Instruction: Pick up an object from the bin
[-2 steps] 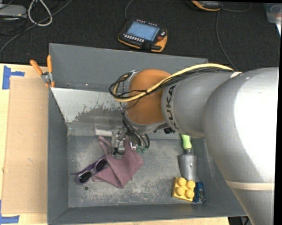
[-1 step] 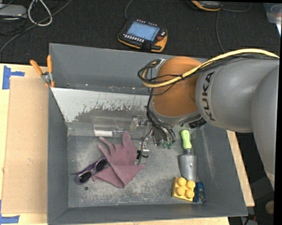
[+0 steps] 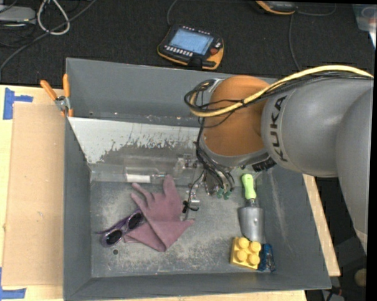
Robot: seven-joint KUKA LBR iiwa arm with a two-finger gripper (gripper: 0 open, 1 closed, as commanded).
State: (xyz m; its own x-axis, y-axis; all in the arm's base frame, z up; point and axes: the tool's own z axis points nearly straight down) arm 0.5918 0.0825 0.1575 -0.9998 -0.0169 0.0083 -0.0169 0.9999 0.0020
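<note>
The arm [image 3: 314,127] reaches into the grey bin [image 3: 78,223] from the right, its orange cover [image 3: 236,121] hanging over the back half of the floor. The jaws point down near the middle of the bin, just at the right edge of a dusty-pink glove [image 3: 161,215] (whether they touch it I cannot tell). Whether the jaws stand wide or narrow I cannot tell either; nothing can be seen between them.

The glove lies flat, left of centre, fingers pointing toward the back wall. A pair of purple sunglasses [image 3: 121,229] lies against its lower left edge. Behind the glove, near the back wall, lies a clear bottle [image 3: 144,173] on its side. To the right of the jaws lies a green-handled tool [image 3: 248,187], and near its grey end a yellow block [image 3: 246,252] in the front right corner.
</note>
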